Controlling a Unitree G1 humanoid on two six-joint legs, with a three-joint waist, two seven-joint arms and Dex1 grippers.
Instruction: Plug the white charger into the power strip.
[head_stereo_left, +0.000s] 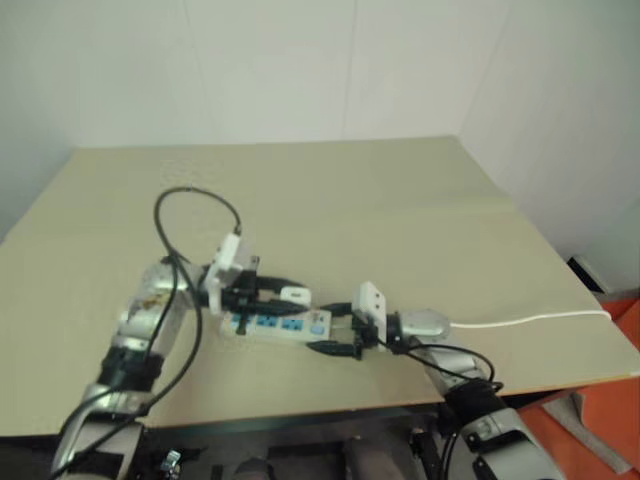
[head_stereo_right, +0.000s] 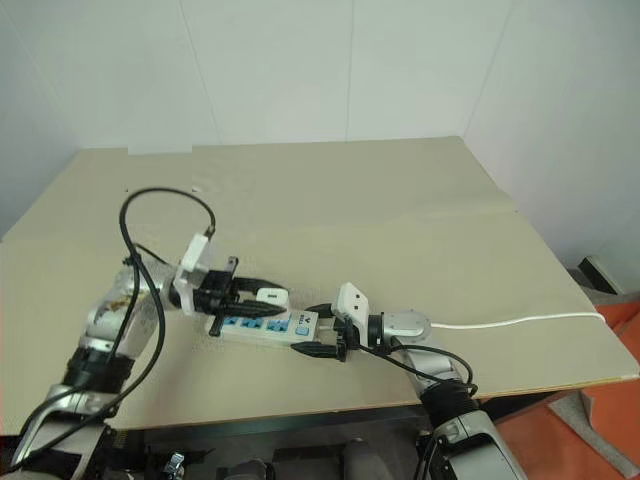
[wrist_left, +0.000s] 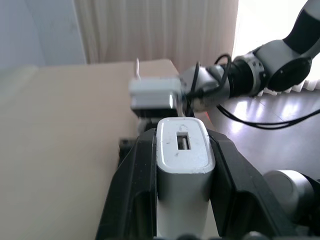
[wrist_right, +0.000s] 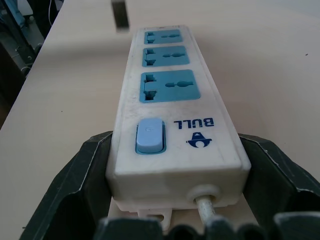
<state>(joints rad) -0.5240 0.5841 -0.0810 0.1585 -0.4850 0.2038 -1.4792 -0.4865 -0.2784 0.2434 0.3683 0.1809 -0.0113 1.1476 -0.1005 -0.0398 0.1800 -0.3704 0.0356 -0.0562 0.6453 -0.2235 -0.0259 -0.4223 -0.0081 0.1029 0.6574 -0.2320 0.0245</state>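
White charger (wrist_left: 182, 155) clamped between the two black fingers (wrist_left: 131, 185) of the left gripper (head_stereo_left: 268, 294), held well above the power strip (head_stereo_right: 262, 325), clear of its sockets. Seen end-on from the left wrist: rounded white face with a small rectangular slot in it, grey body running back between the pads. Lay roughly level, pointed towards the robot's right.

Power strip flat on the beige table (head_stereo_left: 400, 200), near the front edge, lengthways between the two arms. Showed three blue socket faces (wrist_right: 169, 86) in a row, all unoccupied, then a light blue switch (wrist_right: 150, 135) at the cord end beside the printed brand "BULL". Thin white cord (head_stereo_right: 520, 322) ran off that end towards the table's right edge.

Right gripper (wrist_right: 175, 200) spread wide around the cord end of the strip, one black finger pressed against each long side, bracing it on the tabletop. Right gripper's white housing (wrist_left: 152, 95) visible past the charger in the left wrist view, facing the left gripper along the strip.

Black cable (head_stereo_left: 190, 200) looped up over the left forearm.
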